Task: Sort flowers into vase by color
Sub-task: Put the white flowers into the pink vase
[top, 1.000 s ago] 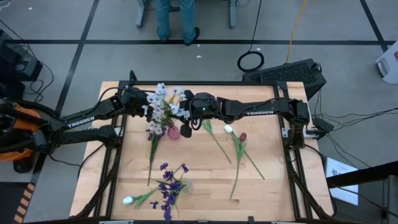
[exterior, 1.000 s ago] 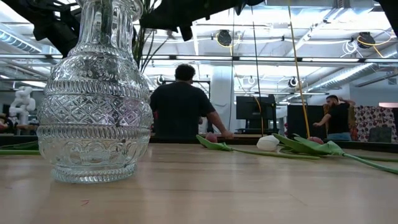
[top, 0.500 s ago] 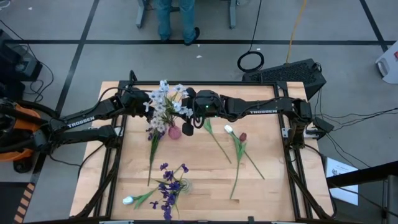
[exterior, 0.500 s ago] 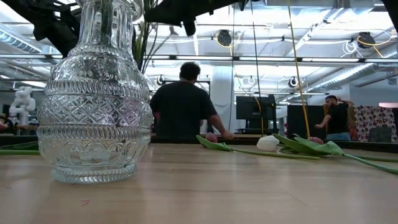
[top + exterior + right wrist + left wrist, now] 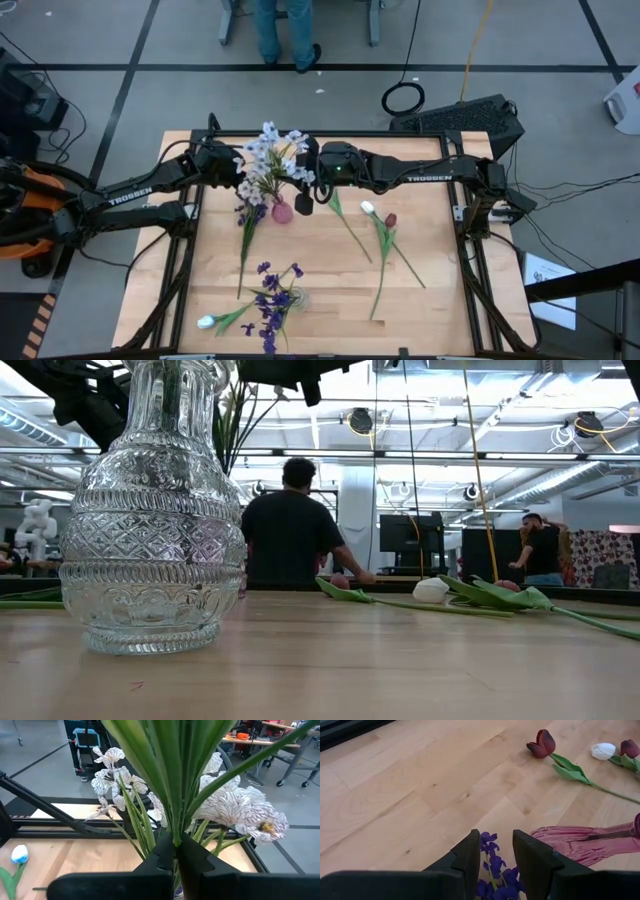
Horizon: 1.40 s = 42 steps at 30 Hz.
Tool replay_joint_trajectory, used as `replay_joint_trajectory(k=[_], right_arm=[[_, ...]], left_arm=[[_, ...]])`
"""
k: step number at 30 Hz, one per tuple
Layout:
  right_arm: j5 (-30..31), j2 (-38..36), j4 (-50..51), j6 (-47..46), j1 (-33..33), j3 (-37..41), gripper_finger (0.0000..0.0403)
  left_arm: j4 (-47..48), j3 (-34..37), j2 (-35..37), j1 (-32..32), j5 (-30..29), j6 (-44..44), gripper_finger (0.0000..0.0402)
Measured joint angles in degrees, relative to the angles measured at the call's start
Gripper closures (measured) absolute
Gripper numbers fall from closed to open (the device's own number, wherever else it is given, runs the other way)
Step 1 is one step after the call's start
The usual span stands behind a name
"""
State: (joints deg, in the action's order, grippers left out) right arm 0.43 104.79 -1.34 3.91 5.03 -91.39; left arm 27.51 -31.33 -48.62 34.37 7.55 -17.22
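Note:
My right gripper point(image 5: 176, 845) point(image 5: 305, 183) is shut on a bunch of pale lavender-white flowers point(image 5: 272, 152) over the table's far middle, above a small pink vase point(image 5: 282, 211). My left gripper point(image 5: 492, 852) point(image 5: 238, 173) hangs open just left of them, over a dark purple flower point(image 5: 492, 870) point(image 5: 249, 211) lying on the table, and touches nothing. A dark red tulip point(image 5: 542, 744), a white tulip point(image 5: 368, 208) and another dark red tulip point(image 5: 390, 220) lie right of centre. A dark purple cluster point(image 5: 270, 300) and a white tulip point(image 5: 206, 322) lie near the near edge. My right gripper pinches the pale bunch by its green stems and leaves point(image 5: 172, 820) between the two fingers. The blooms point(image 5: 235, 810) fan out beyond the fingertips. The bunch is lifted, and its leaves point(image 5: 232, 420) hang behind the clear vase; its lower end is hidden.
A large clear cut-glass vase point(image 5: 150, 510) stands close to the low camera. The pink vase point(image 5: 590, 845) sits beside my left gripper. People stand and sit in the room beyond the far edge. Bare wood shows on the table's right near side point(image 5: 420, 310).
My right gripper has risen and drawn slightly toward the table's right, staying shut. The pale bunch has gone up with it, its blooms shifting toward the far edge. In the low view the gripper has climbed almost out of the top.

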Motion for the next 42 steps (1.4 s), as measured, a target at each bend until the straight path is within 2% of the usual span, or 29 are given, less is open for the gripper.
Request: replay_joint_trajectory(k=[6, 11, 19, 26, 32, 38, 42], right_arm=[[0.0, 0.0, 0.7, -0.05, 0.0, 0.0, 0.0402], [0.0, 0.0, 1.04, -0.12, 0.0, 0.0, 0.0402], [0.04, 0.0, 1.01, -0.2, 0.09, 0.0, 0.0402], [2.69, 0.0, 0.19, -0.54, 0.54, 0.0, 0.0403], [2.64, -0.02, 0.24, -2.34, 0.79, 0.0, 0.0403], [2.58, -0.02, 0.09, -2.21, 0.77, 0.0, 0.0403], [2.49, -0.02, -0.19, -2.19, 0.75, 0.0, 0.0403]], left_arm=[[0.0, 0.0, 0.0, 0.0, 4.49, 3.3, 0.0281], [-0.03, 0.01, 1.46, -0.02, 10.95, 7.63, 0.0281], [-0.14, 0.0, 9.91, -0.08, 16.43, 10.6, 0.0281], [-7.04, 0.0, 14.09, -5.48, 16.25, 10.25, 0.0282], [-12.18, 0.0, 13.35, -11.61, 6.85, 10.25, 0.0282], [-19.65, 0.0, 11.58, -14.98, 3.4, 10.42, 0.0282], [-20.58, 0.0, 9.74, -16.42, 2.92, 11.59, 0.0282]])
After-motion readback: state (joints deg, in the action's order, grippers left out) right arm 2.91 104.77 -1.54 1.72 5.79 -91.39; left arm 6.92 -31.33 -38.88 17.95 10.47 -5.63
